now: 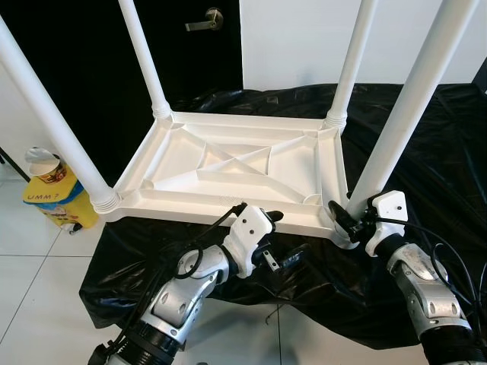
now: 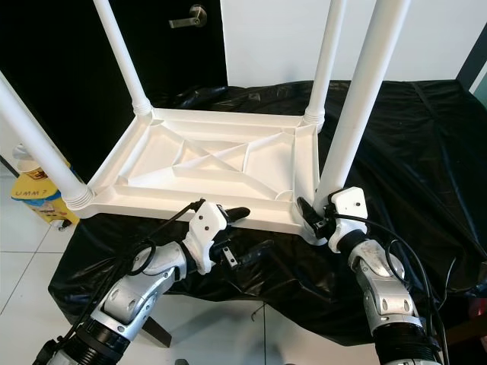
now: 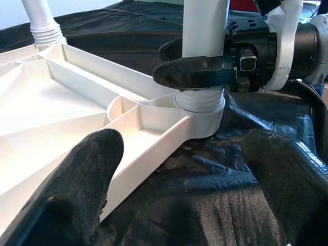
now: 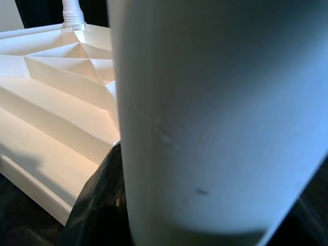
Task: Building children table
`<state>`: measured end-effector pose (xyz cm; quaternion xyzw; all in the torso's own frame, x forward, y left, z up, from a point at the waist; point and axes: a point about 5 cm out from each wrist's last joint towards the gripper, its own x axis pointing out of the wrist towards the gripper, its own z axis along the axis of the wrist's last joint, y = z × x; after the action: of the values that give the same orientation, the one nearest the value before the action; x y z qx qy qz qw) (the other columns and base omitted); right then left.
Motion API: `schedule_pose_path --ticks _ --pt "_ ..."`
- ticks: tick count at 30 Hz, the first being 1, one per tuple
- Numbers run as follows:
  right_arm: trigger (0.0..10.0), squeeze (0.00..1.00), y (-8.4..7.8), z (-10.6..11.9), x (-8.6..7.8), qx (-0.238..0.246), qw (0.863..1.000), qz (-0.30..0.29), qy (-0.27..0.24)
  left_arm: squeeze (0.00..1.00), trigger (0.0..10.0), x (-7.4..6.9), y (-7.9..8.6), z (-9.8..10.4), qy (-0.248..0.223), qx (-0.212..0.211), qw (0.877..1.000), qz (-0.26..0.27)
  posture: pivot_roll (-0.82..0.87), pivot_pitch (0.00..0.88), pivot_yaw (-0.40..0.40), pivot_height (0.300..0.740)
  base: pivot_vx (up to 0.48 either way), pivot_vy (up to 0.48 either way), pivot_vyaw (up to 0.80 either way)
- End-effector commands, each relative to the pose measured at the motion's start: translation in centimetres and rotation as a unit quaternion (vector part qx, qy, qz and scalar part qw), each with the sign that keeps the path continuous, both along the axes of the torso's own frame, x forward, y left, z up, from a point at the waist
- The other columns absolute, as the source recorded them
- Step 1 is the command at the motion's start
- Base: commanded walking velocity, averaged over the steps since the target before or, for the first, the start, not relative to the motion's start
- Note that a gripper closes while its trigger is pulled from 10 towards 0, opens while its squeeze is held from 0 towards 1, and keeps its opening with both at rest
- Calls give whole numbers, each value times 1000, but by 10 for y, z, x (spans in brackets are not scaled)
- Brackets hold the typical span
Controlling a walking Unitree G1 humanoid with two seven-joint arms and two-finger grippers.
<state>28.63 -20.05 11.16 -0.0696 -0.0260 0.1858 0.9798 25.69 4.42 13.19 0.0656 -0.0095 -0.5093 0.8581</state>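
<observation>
A white plastic children's table (image 1: 190, 207) lies upside down on a black cloth, with all of its white legs pointing up. My right gripper (image 1: 344, 218) is shut around the base of the near right leg (image 1: 403, 106), just above its threaded socket (image 3: 199, 101). In the left wrist view one black finger (image 3: 192, 72) of the right gripper lies across that leg. This leg (image 4: 215, 118) stands close in front of the right wrist camera. My left gripper (image 1: 291, 233) is open at the table's near edge, one finger over the rim and one beside it over the black cloth, holding nothing.
The black cloth (image 1: 434, 144) covers a low surface and hangs above the white tiled floor (image 1: 38, 281). A yellow container (image 1: 57, 194) stands on the floor at the left. Behind are a dark door with a lever handle (image 1: 205, 21) and a white wall.
</observation>
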Motion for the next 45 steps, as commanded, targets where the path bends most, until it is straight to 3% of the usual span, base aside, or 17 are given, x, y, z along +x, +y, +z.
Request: schedule_pose_path --ticks 1,12,18,20,22,23,26,31,44,45 --pt "10000 0 -1 -18 -2 -18 999 -23 42 0 10000 -2 -1 1 0 7 1000 -26 11 0 29 740 0 0 0" --pt "10000 0 3 -30 -4 9 990 -128 61 0 10000 -3 -1 0 1 7 1000 -25 11 1 25 740 0 0 0" --pt "10000 0 11 -36 -9 31 974 -216 67 0 10000 -5 -1 -1 3 6 1000 -26 11 7 24 740 0 0 0" --pt "10000 0 11 -36 -9 31 974 -216 67 0 10000 -5 -1 -1 3 6 1000 -26 11 7 24 740 0 0 0" --pt "10000 0 15 -36 -9 46 961 -264 70 0 10000 -5 -1 -1 4 5 1000 -25 13 12 23 740 0 0 0" --pt "10000 0 15 -36 -9 46 961 -264 70 0 10000 -5 -1 -1 4 5 1000 -25 13 12 23 740 0 0 0" --pt "10000 0 31 -34 -10 69 939 -332 66 0 10000 -5 -2 -1 5 4 1000 -24 19 18 18 740 0 0 0" --pt "10000 0 47 -31 -8 84 941 -320 66 0 10000 -5 -2 -1 5 2 1000 -22 22 20 17 740 0 0 0" --pt "10000 0 45 -25 -10 75 938 -335 52 0 10000 -7 -2 -1 7 0 1000 -16 24 33 8 740 0 0 0" --pt "10000 357 45 -24 -10 76 938 -334 49 0 10000 -7 -2 -1 7 0 1000 -16 23 33 9 740 0 0 0"
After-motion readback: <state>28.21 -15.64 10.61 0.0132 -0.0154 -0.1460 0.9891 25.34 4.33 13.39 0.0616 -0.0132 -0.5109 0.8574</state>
